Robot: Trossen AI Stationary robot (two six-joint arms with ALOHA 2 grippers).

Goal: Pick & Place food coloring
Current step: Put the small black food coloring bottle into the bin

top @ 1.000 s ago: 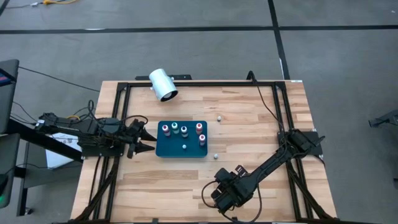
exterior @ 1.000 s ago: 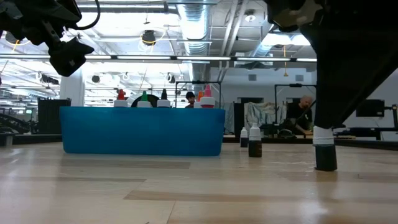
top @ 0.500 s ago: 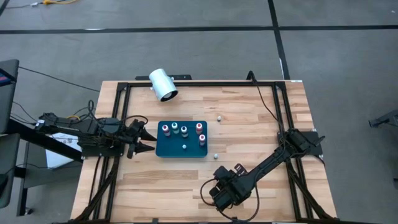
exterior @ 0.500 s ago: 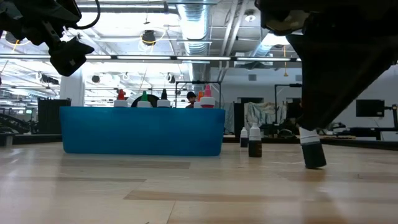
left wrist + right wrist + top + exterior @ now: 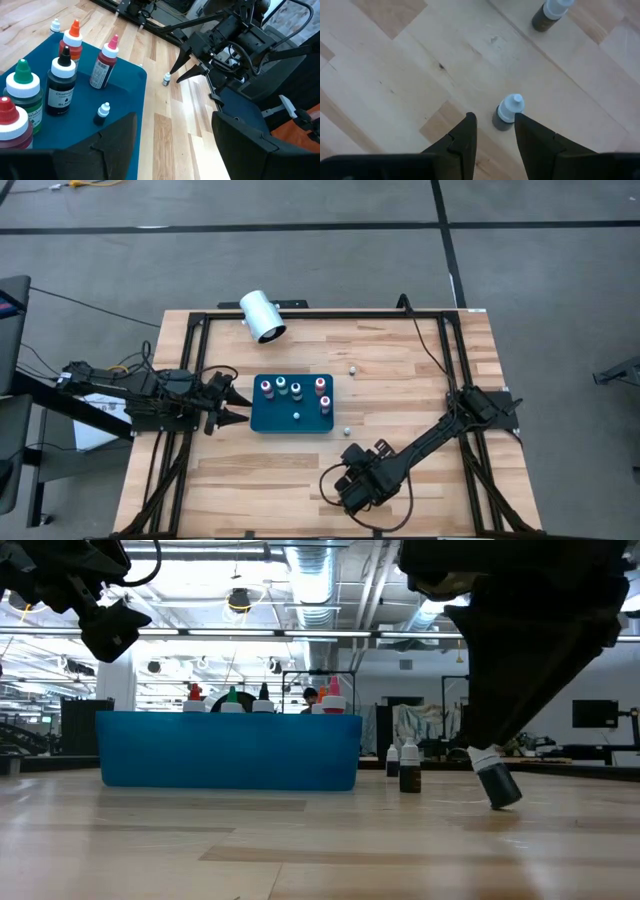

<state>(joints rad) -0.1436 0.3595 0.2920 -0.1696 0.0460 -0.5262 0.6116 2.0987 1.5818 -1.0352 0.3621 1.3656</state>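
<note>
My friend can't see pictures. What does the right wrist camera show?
The right claw, fingers closed, points down and grips a tiny dark bottle with a white cap between its tips over the wooden table. A second small bottle stands farther off.

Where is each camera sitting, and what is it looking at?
High view: above, looking straight down on the table, teal tray and both arms.
Low view: at tabletop height, looking across at the tray; arms hang from above.
Left wrist view: on the left arm, past its fingers at the tray's bottles.
Right wrist view: on the right arm, fingers gripping a small bottle.
High and low share the tray.
</note>
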